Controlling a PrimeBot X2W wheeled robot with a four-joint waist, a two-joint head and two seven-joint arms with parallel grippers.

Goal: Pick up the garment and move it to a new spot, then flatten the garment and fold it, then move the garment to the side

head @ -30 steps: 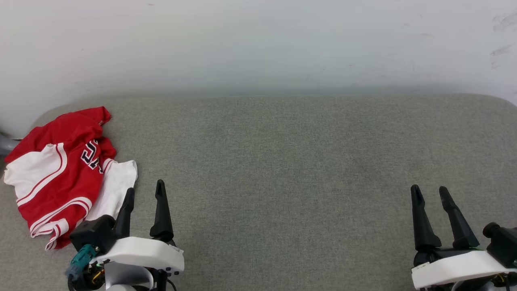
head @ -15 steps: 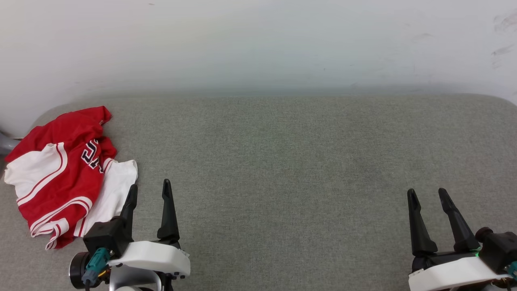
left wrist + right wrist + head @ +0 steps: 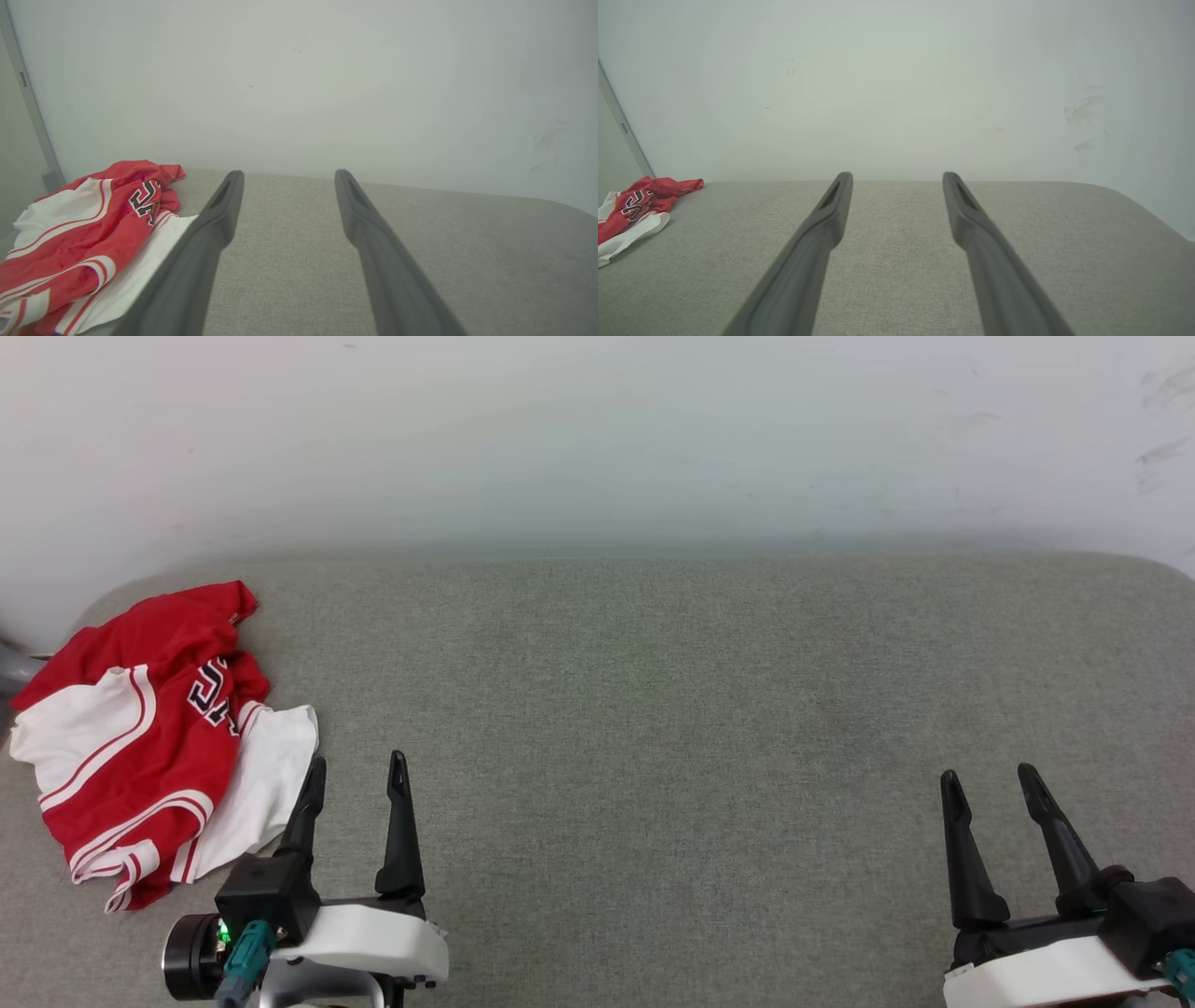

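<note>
Far left, we've got the garment [image 3: 140, 737] crumpled in a red-and-white heap at the left end of the grey padded surface [image 3: 653, 709], close under the pale wall [image 3: 597, 429]. Its black, white-outlined lettering [image 3: 210, 693] is folded on itself, so we can't read it. Just to its right sits our left gripper [image 3: 358, 761], fingers spread and empty, one finger beside the white sleeve edge, and well across on the right our right gripper [image 3: 988, 772] hovers over bare surface, fingers apart, holding nothing.
</note>
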